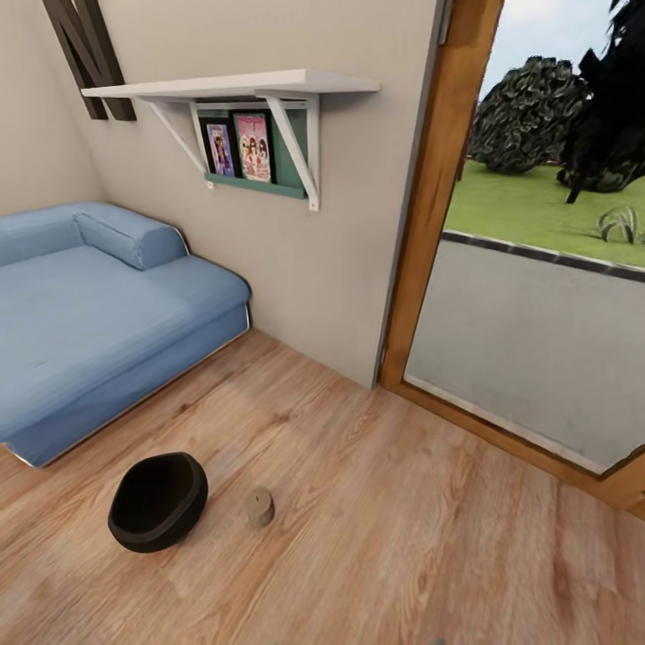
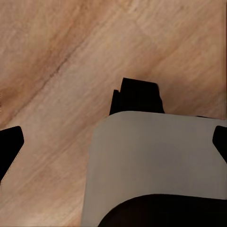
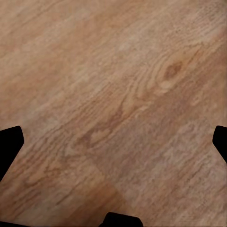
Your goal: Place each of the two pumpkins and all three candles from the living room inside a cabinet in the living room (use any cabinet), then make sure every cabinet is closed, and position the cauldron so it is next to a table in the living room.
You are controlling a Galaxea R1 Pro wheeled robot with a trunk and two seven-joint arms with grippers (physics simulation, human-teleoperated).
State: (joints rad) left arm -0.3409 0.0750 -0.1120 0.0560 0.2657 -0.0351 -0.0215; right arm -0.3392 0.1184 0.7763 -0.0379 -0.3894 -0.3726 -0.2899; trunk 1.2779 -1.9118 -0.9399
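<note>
- Head view: black cauldron tipped on its side on wood floor, mouth facing up and toward camera, empty inside.
- Candle upright on floor just beside cauldron, on its right, small gap between, not touching.
- Blue sofa beyond cauldron at left, against wall.
- White wall shelf above, green rack below it holding two picture cards.
- Wood-framed glass door at right, lawn and bushes outside.
- Left wrist view: left gripper pointed down at bare floor, dark fingertips at opposite edges of frame, jaws spread wide, nothing between them except a pale grey robot part with a black piece above it.
- Right wrist view: right gripper over bare wood planks, fingertips at both frame edges, jaws spread wide, nothing held.
- Candle and cauldron well apart from both sets of jaws, not between or near either pair.
</note>
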